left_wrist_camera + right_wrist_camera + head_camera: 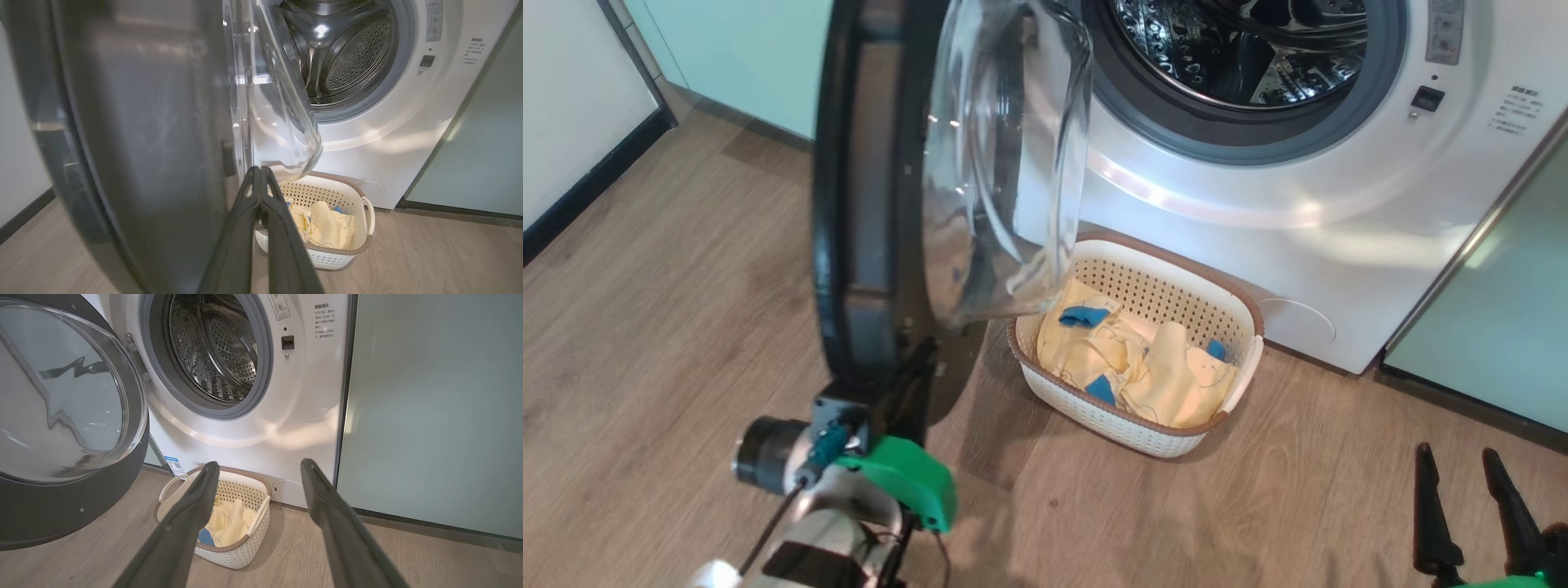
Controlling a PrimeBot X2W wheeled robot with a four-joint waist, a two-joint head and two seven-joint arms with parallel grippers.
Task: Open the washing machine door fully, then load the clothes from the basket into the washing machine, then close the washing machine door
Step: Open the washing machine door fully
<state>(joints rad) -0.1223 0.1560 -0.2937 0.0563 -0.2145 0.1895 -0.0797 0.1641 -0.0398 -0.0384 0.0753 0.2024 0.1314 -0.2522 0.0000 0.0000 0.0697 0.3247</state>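
Evidently door-opening step: left gripper (pixel 259 171), clenched empty, sits at the lower edge of the half-swung washing machine door (pixel 866 204), right gripper (pixel 1456 451) splayed idle; next, push wider before reaching clothes (pixel 1168 384) in basket (pixel 1233 302).

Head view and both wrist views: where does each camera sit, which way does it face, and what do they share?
Head view: on the head, facing down at the edge-on washing machine door and basket; left forearm, right claw show.
Left wrist view: along the shut left claw, beside the door, toward the drum.
Right wrist view: low, along the open right claw, toward the washing machine.
All share the basket holding clothes.
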